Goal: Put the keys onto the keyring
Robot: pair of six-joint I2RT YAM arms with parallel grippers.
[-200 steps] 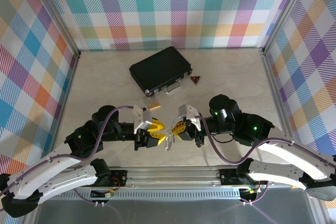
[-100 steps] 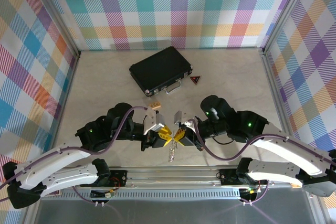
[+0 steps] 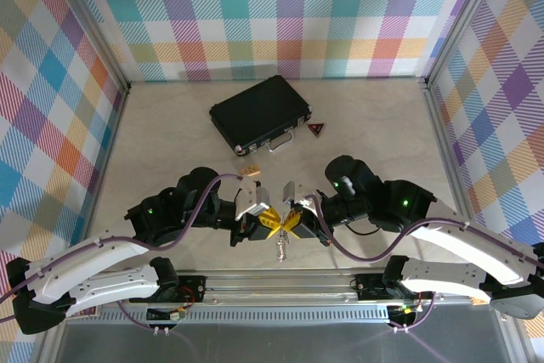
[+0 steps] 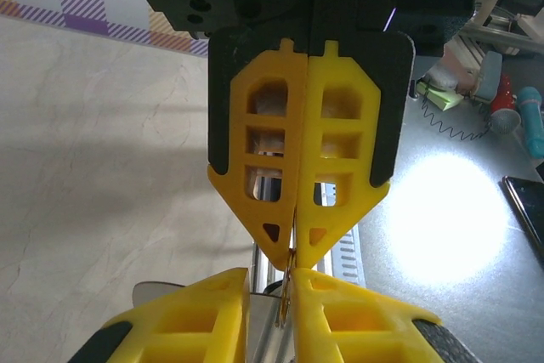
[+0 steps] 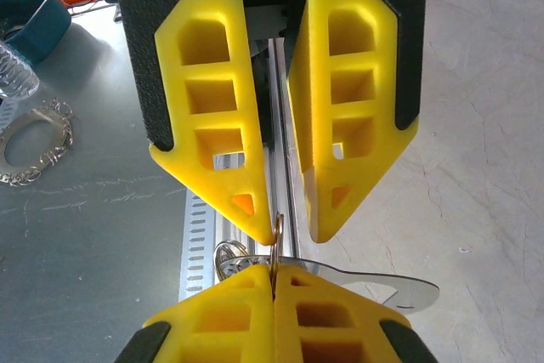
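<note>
Both arms meet at the middle of the near edge of the pale marbled table (image 3: 170, 133), fingertips nose to nose. Right gripper (image 5: 274, 271): yellow fingers pressed flat together, pinching a small thin metal ring seen edge-on. I take this to be the keyring (image 5: 276, 244), though its outline cannot be made out from this angle. Left gripper (image 5: 293, 229): narrow, a slim gap between its fingers, with the keyring standing in that gap and touching the tip of one finger; it is not clamped. The bunch of small silvery metal keys (image 3: 280, 249) hangs just beneath the meeting point, off the table surface by the look of it. In the right wrist view a silver key blade and coiled loops show just beyond the right fingertips. Whether the bunch is already hooked through the keyring or only dangles beside it cannot be told. Black hard case (image 3: 259, 114) and small tan block (image 3: 250, 172) sit further toward the back, well apart from the work. Judgement: mid-task, at the threading step. Ring and keys are brought together and one side is secured. Left to do: pass the keys fully onto the keyring and confirm that they hang from it.
</note>
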